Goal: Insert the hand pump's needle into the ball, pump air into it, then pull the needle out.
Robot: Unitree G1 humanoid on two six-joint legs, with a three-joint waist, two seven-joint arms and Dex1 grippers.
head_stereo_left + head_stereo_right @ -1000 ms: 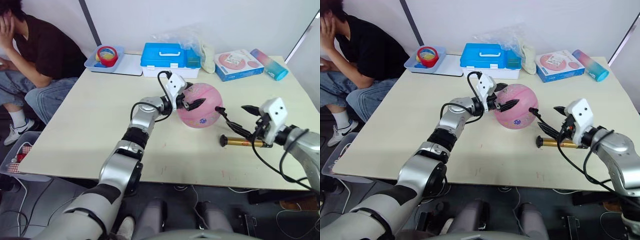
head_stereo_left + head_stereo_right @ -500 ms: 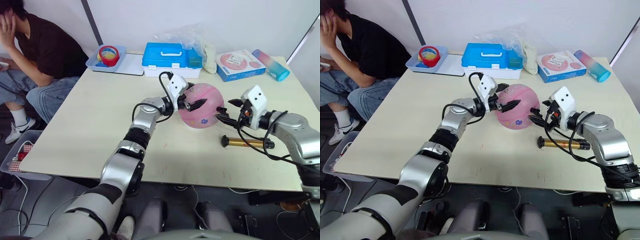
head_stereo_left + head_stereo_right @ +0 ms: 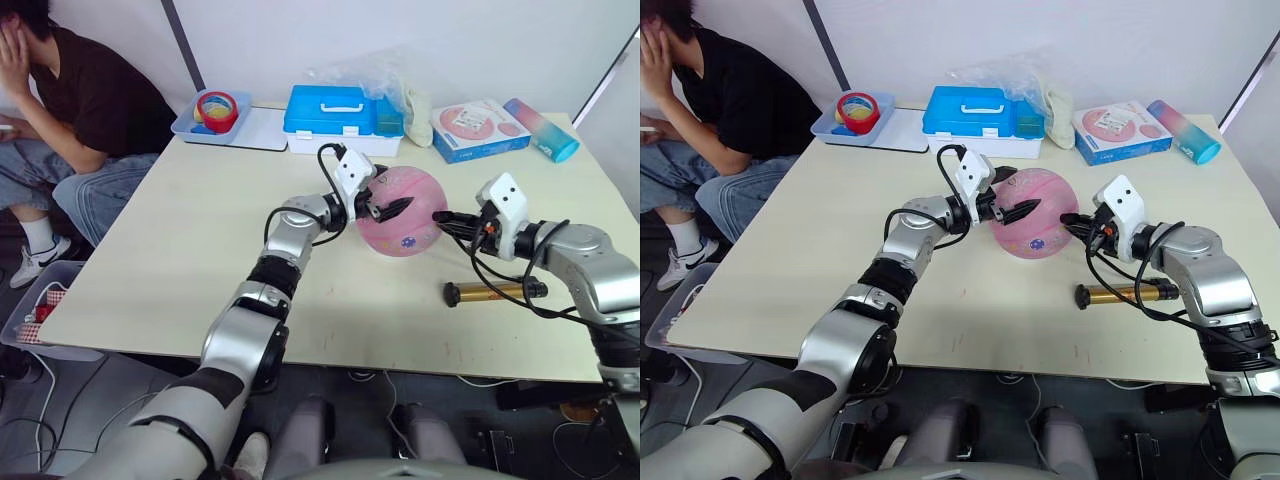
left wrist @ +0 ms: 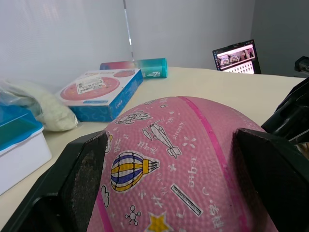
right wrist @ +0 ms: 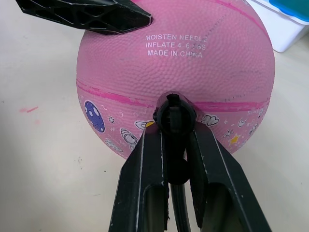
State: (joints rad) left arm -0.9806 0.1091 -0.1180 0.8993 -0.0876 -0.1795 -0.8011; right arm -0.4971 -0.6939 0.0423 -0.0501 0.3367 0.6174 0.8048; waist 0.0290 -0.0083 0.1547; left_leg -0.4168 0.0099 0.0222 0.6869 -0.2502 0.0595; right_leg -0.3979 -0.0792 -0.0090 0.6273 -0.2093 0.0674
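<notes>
While the ball (image 3: 402, 212) sits on the table (image 3: 180, 240) between the two claws, it is braced by the left gripper (image 4: 164, 193), whose fingers are spread wide around its upper part, one finger (image 4: 79, 181) on each flank. No grip is closed there; the ball is merely cradled. Directly ahead of the right gripper (image 5: 175, 133), the black fitting of the needle (image 5: 175, 113) is pinched between nearly closed fingers, its tip right against the ball's side, just under the printed "MOISTEN NEEDLE" line. The metal pin itself cannot be made out, so whether it has entered the valve cannot be told. From the fitting, the hose (image 3: 480, 268) loops back under the right claw to the hand pump (image 3: 495, 291), which lies flat on the table on the near side of and below that claw, apart from the ball.

Insertion appears to be the step in hand. It is best done by a straight push along the needle's axis, square to the ball's surface, with the left claw kept firm so the ball is not rolled away. Sideways force should be avoided, lest the pin be bent.
</notes>
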